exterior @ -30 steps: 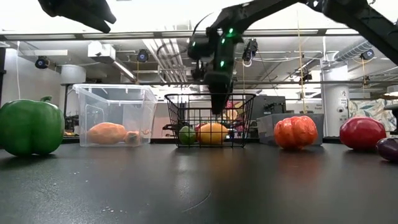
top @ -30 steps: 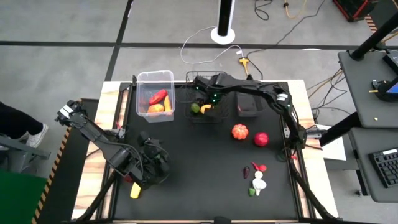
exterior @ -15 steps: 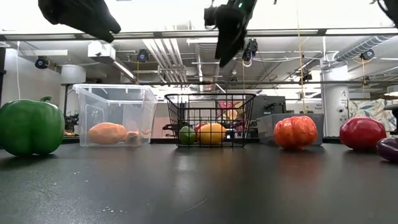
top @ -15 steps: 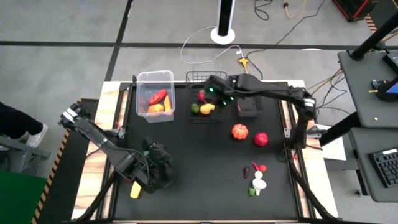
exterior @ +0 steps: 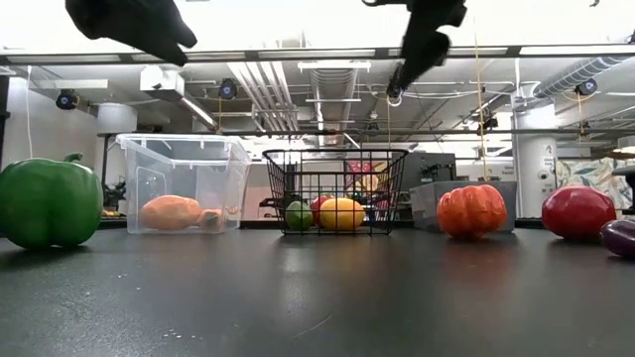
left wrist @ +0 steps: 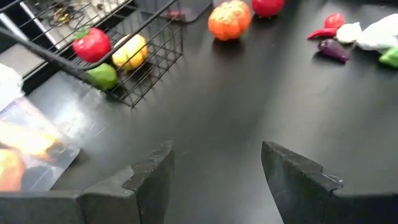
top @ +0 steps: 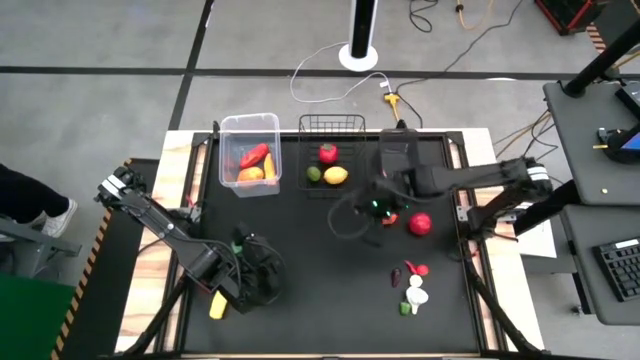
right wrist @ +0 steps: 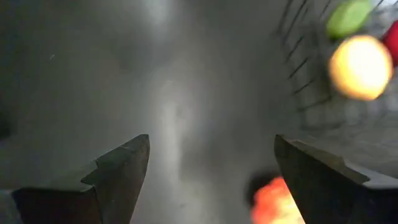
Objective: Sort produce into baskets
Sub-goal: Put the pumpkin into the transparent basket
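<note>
Sorted so far:
- Clear plastic tub [top: 250,127], far left of the mat — holds a red pepper-like piece [top: 254,155] and two orange-yellow pieces [top: 252,173]; the low view shows one of these as a sweet-potato-like lump against the tub wall.
- Black wire-mesh basket [top: 331,124], just beside the tub — holds three fruits: a red one [top: 328,153], a green one [top: 314,174] and a yellow lemon-like one [top: 336,176].
- Dark smoky bin [top: 397,152], next along the row — I can see nothing inside it, though the right arm crosses part of it.

Still loose on the black table [top: 320,290]:
- Orange pumpkin-like piece [exterior: 471,210], mid-table; from above it is partly hidden under the right arm.
- Red round fruit [top: 420,223], just beside that spot.
- A small cluster near the right front: a dark purple piece [top: 397,273], a red chilli [top: 416,268], a white piece [top: 416,293] and a small green piece [top: 405,308].
- Green bell pepper [exterior: 48,202] at the left of the low view, standing on the table.
- A yellow piece [top: 218,305] at the front left edge, beside the left arm.

Arms:
- Right gripper [right wrist: 211,174] — fingers spread wide and empty, hovering over the mat with the orange piece just beneath and ahead of it.
- Left gripper [left wrist: 214,177] — fingers apart, nothing between them, raised over the front left of the table.

Judgement: roughly half done — six pieces binned, about eight loose, with the pumpkin-like piece the likely next pick.
</note>
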